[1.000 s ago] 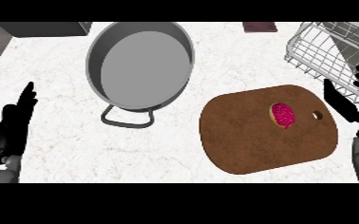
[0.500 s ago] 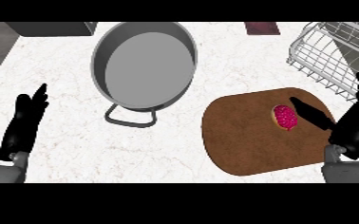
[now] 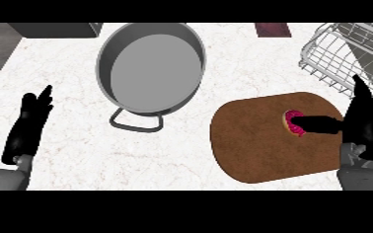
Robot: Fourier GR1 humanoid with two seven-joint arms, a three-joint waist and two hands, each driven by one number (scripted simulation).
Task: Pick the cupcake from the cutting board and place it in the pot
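Right hand point(image 3: 355, 121) at the right edge, thumb laid across the pink cupcake point(image 3: 292, 122), other fingers straight, not closed around it. Cupcake sits on the brown cutting board point(image 3: 255, 145), with the grey pot point(image 3: 151, 68) well apart to the upper left. Left hand point(image 3: 29, 123) open, resting at the left edge, fingers up.
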